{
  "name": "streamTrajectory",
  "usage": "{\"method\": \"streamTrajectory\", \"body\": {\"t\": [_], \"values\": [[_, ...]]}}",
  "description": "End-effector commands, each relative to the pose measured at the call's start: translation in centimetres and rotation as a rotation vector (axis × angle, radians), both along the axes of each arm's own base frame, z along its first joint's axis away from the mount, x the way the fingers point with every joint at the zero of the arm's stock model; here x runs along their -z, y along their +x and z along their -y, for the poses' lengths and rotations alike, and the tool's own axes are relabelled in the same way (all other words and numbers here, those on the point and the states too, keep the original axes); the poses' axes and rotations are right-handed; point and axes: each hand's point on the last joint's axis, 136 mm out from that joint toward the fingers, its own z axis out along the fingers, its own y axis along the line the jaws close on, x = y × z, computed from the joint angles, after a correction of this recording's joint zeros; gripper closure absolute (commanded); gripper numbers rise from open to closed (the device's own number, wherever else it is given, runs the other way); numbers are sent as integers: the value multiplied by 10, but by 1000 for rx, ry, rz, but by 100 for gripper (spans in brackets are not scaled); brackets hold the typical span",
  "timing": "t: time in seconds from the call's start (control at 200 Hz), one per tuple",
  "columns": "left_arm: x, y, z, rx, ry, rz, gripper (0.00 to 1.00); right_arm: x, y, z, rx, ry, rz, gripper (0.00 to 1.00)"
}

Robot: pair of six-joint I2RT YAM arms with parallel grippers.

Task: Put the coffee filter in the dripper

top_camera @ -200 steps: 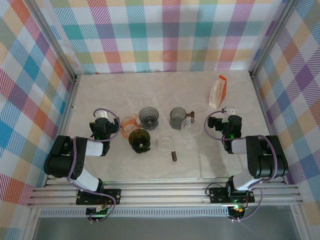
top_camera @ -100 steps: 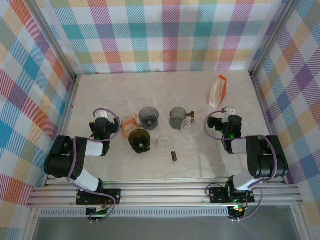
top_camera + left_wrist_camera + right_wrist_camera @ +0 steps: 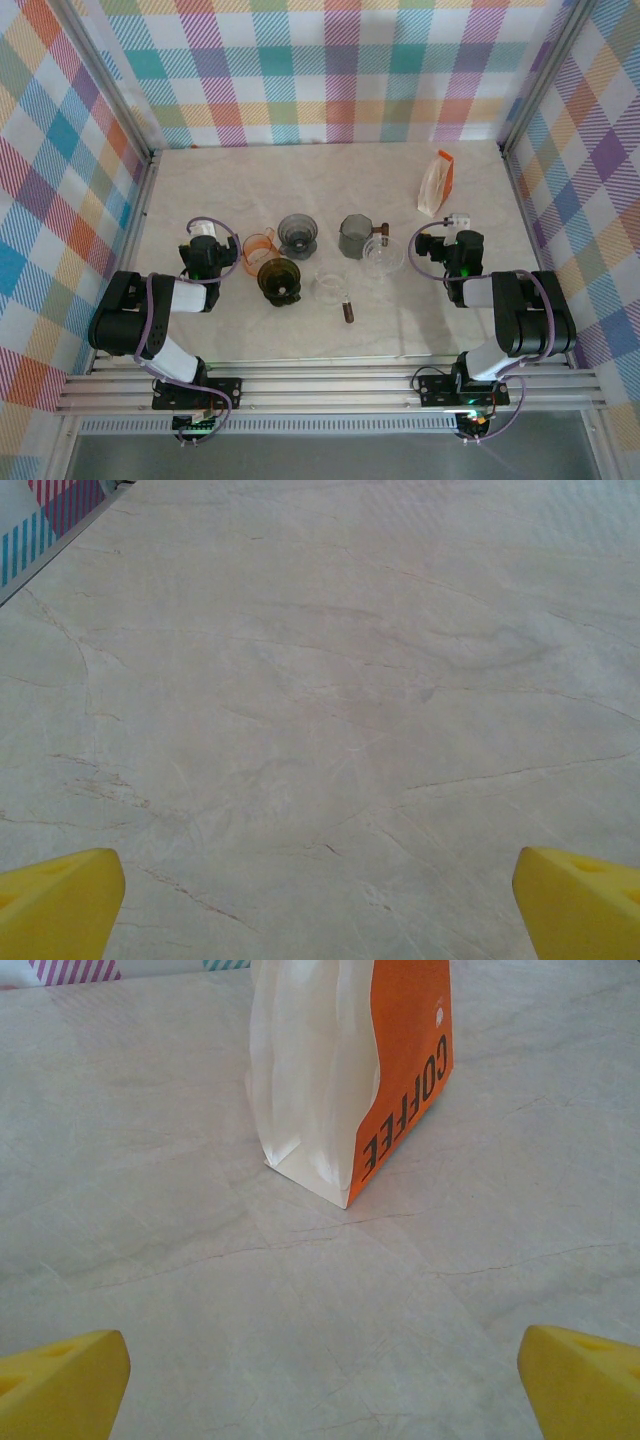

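- Worktop (image 3: 200, 330): pale stone-patterned surface with fine dark veins.
- Orange-and-white pack (image 3: 436, 183) marked COFFEE stands upright at the far right, well apart from the rest.
- Orange cup (image 3: 258, 244) and dark grey dripper (image 3: 297, 234) stand side by side near the middle.
- Brown dripper (image 3: 278, 279) stands just in front of those two.
- Grey mug (image 3: 354, 236) stands just beside a clear glass dripper (image 3: 383, 257).
- Clear glass vessel (image 3: 329, 287) with a brown handle stands between the brown and the clear glass dripper.

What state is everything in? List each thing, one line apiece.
left gripper: open, holding nothing.
right gripper: open, holding nothing, facing the bag.
coffee bag: upright, standing on the table.
brown dripper: upright, mouth up.
grey dripper: upright, mouth up.
clear dripper: upright, mouth up.
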Motion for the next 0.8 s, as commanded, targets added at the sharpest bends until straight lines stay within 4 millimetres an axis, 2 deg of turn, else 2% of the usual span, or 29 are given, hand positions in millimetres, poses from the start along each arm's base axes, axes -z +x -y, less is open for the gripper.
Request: {"method": "streamTrajectory", "body": {"t": [0.0,0.075,0.21,0.37,0.495,0.635,0.7,0.755,0.795], "values": [[-13,7,0,2,-12,49,0,-14,8,-3,-22,21,43,1],[-13,6,0,3,-10,52,0,-15,8,-3,-23,21,47,1],[-27,11,5,26,-5,11,0,-29,9,7,43,20,4,1],[-42,7,-3,-30,-6,-15,0,-34,5,16,121,50,-99,1],[-63,-1,-16,-115,-27,27,0,-55,-2,22,187,76,-88,1],[-92,5,-11,-138,-211,79,0,-81,-13,35,329,97,-84,1],[-103,6,-14,-218,-319,85,0,-90,-17,42,421,210,-48,1],[-117,7,-18,-301,-425,91,0,-97,-18,34,415,351,-20,1],[-111,-8,-26,-433,-494,9,0,-95,-25,31,442,452,-45,1]]}}
